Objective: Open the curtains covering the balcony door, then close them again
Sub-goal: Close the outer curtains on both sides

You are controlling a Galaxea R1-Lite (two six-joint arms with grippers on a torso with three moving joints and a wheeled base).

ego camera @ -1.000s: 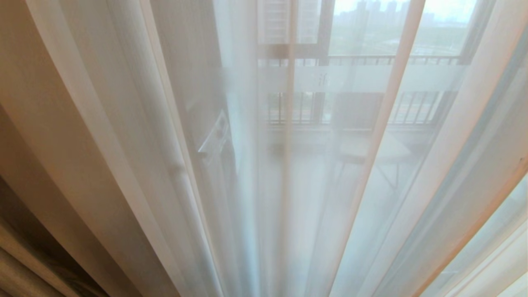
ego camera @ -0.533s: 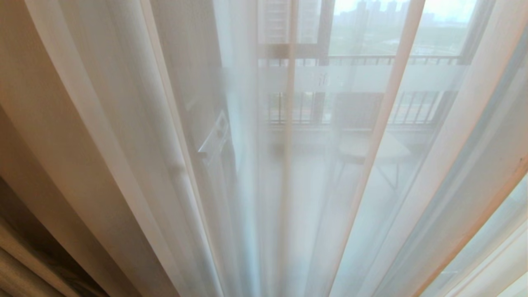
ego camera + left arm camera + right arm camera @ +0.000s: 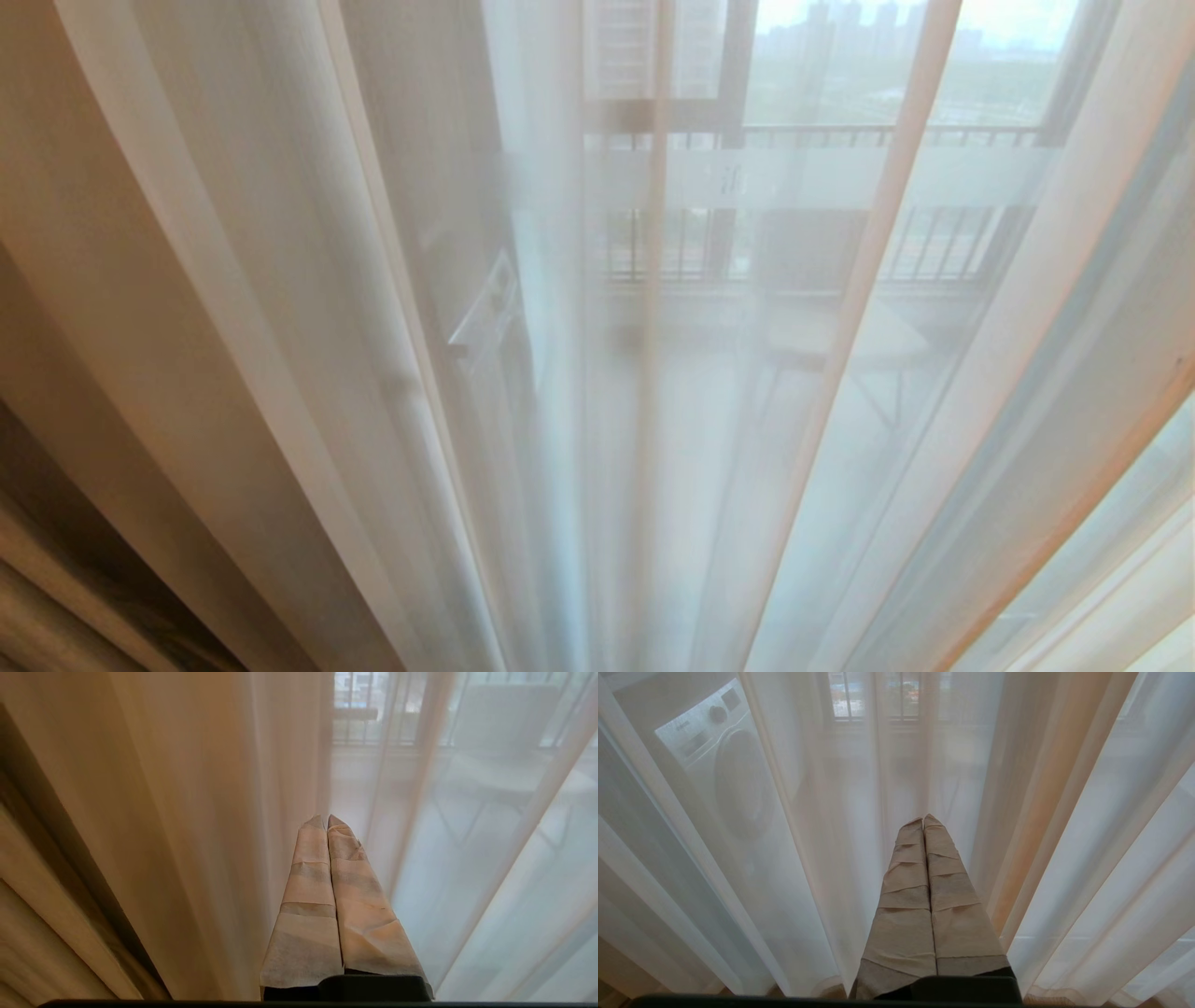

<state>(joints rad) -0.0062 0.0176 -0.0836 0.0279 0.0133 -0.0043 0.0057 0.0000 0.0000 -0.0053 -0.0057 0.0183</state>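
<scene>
Item: thin see-through white sheer curtains (image 3: 523,392), floor-length, pleated. Position: drawn fully across the head view, covering the balcony door.

Item: thick opaque beige-grey drape (image 3: 84,392). Position: gathered at the robot's left edge, beside the sheers.

Item: glass balcony door with frosted horizontal band (image 3: 803,177). Position: behind the sheers, seen only through the fabric.

Item: left gripper (image 3: 325,820), tape-wrapped fingers pressed together, holding nothing; tips close to the sheer folds, contact uncertain.

Item: right gripper (image 3: 923,820), likewise tape-wrapped, closed on itself, empty; facing the sheers.

Status, as judged: no panel grasped or parted; opening not begun. Remaining: part the curtains, then draw them across again.
</scene>
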